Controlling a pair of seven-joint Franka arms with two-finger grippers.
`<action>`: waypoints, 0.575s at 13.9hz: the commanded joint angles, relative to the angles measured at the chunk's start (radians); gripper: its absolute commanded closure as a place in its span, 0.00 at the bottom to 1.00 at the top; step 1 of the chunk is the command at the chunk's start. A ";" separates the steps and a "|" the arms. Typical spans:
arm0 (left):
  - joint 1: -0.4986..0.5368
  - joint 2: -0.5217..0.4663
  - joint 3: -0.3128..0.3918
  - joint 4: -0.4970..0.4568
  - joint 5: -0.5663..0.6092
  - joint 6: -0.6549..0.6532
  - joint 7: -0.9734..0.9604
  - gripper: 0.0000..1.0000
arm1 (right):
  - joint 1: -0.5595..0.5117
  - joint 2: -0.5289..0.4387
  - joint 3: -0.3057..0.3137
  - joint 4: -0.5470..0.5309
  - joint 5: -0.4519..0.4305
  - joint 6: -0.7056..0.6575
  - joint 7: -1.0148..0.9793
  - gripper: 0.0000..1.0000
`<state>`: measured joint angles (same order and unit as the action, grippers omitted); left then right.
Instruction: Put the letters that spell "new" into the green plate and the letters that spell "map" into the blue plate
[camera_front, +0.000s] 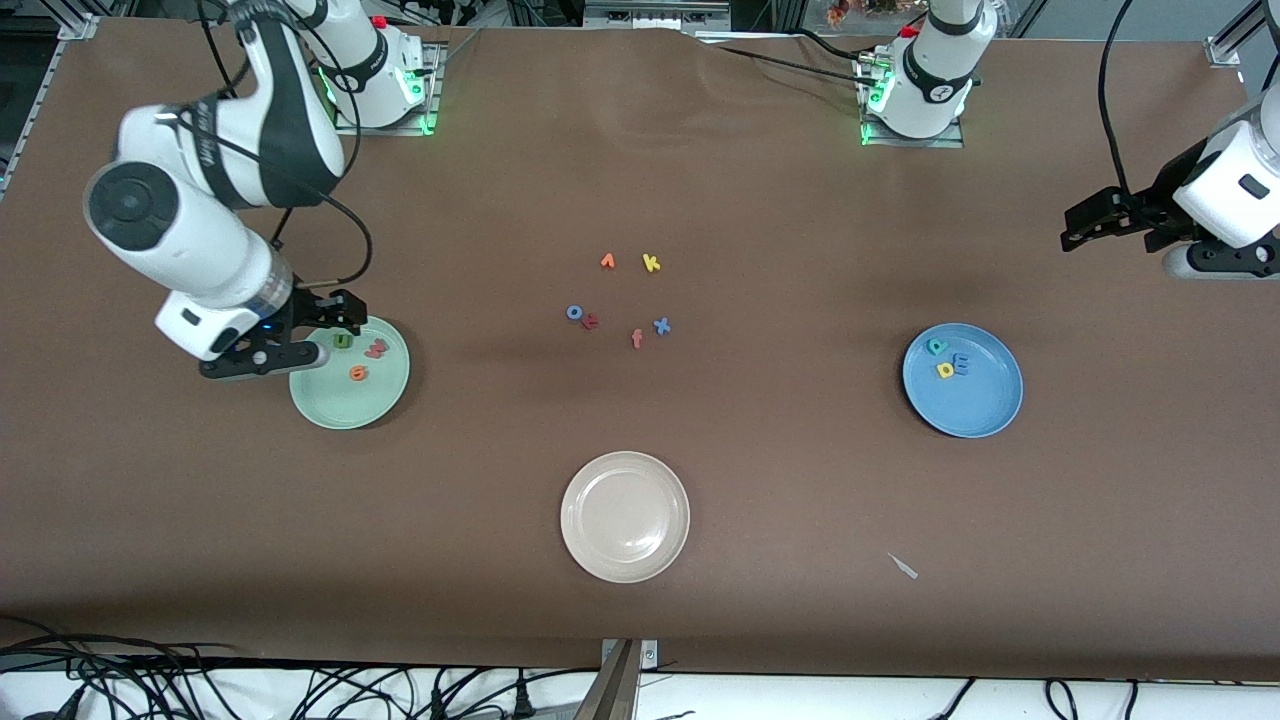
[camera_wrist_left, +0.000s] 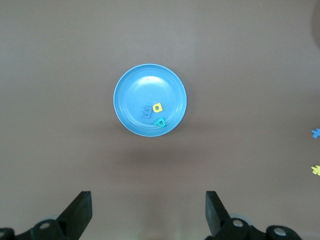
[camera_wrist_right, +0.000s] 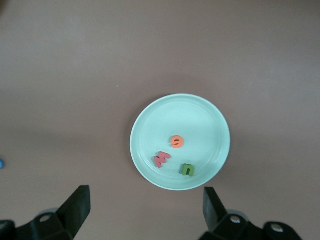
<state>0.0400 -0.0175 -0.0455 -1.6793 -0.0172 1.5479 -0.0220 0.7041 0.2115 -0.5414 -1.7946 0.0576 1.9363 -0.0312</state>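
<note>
Six stray letters (camera_front: 622, 298), cream plate (camera_front: 625, 516)

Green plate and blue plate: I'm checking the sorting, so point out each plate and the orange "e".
green plate (camera_wrist_right: 205, 120): right wrist view, bare inner surface
orange "e" (camera_wrist_right: 176, 142): right wrist view, letter's middle
blue plate (camera_wrist_left: 145, 82): left wrist view, bare inner surface

the right gripper (camera_front: 300, 338) hangs in the air at the right arm's end of the table, fingers wide apart. the left gripper (camera_front: 1090, 222) waits at the left arm's end, also spread, holding nothing.
</note>
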 joint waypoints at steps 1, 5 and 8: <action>-0.003 -0.013 0.010 0.004 -0.030 -0.011 -0.006 0.00 | 0.005 0.003 -0.023 0.125 0.047 -0.123 0.008 0.00; 0.006 -0.010 0.012 0.012 -0.029 -0.012 -0.004 0.00 | 0.003 0.005 -0.034 0.230 0.064 -0.198 0.005 0.00; 0.008 -0.007 0.012 0.012 -0.029 -0.012 -0.001 0.00 | 0.005 0.008 -0.026 0.241 0.064 -0.200 0.013 0.00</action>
<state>0.0436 -0.0181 -0.0386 -1.6753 -0.0172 1.5479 -0.0252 0.7047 0.2101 -0.5637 -1.5726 0.1036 1.7589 -0.0312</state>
